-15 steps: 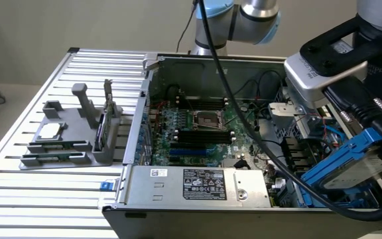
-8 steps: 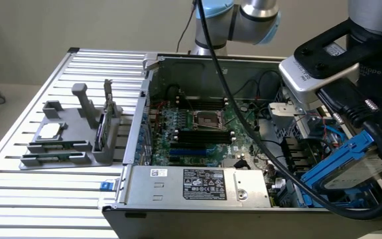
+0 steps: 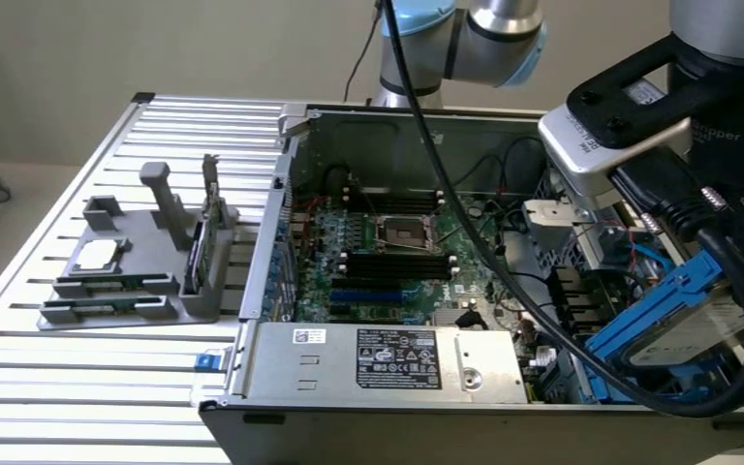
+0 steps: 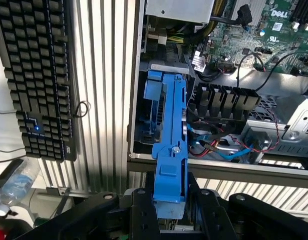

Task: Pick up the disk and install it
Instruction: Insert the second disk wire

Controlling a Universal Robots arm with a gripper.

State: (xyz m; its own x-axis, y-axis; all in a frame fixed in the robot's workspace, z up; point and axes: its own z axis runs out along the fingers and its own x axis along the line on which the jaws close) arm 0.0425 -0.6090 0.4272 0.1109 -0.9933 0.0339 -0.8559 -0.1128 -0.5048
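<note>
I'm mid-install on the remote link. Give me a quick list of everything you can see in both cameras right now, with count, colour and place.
disk: one, silver-grey in bright blue carrier rails, held in the gripper over the case's drive bay corner
computer case: one, grey metal, open, lying on the table
motherboard: one, green with black slots, inside the case
power supply: one, silver with a black label, at the case's near edge
parts holder: one, grey, on the table at the exterior view's left
table: one, ribbed aluminium, under everything
keyboard: one, black, beside the table in the wrist view
plastic bottle: one, clear, near the keyboard
gripper: one, black, closed on the disk's blue carrier
arm: one, silver and light blue, behind the case
</note>
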